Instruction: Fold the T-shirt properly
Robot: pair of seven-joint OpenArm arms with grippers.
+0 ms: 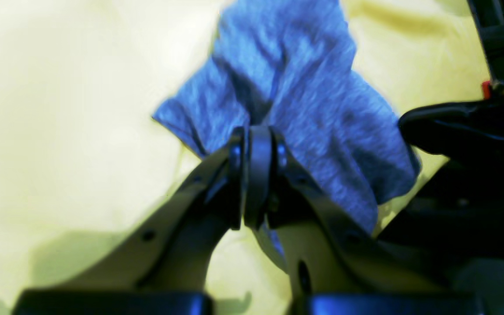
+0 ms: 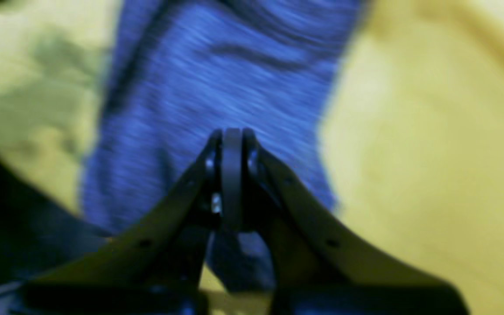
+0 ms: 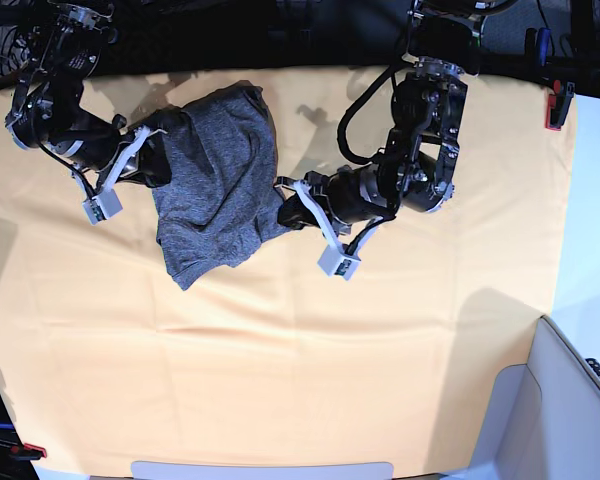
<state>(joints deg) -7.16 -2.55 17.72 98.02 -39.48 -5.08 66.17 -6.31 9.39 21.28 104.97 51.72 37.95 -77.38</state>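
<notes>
Only the base view takes in the whole scene: the T-shirt (image 3: pixel 217 185) hangs, rumpled and grey, in the air over the far left part of the yellow-orange cloth (image 3: pixel 280 360) covering the tabletop, with the right gripper (image 3: pixel 152 148) at its left edge and the left gripper (image 3: pixel 288 208) at its right edge. The wrist views are blurred but show what the base view cannot — the left gripper (image 1: pixel 258 135) with its jaws pressed together on a pinch of fabric at the T-shirt (image 1: pixel 295 100) edge, and the right gripper (image 2: pixel 232 138) likewise clamped tight against the T-shirt (image 2: pixel 234 78). No readable writing or brand shows in any view.
</notes>
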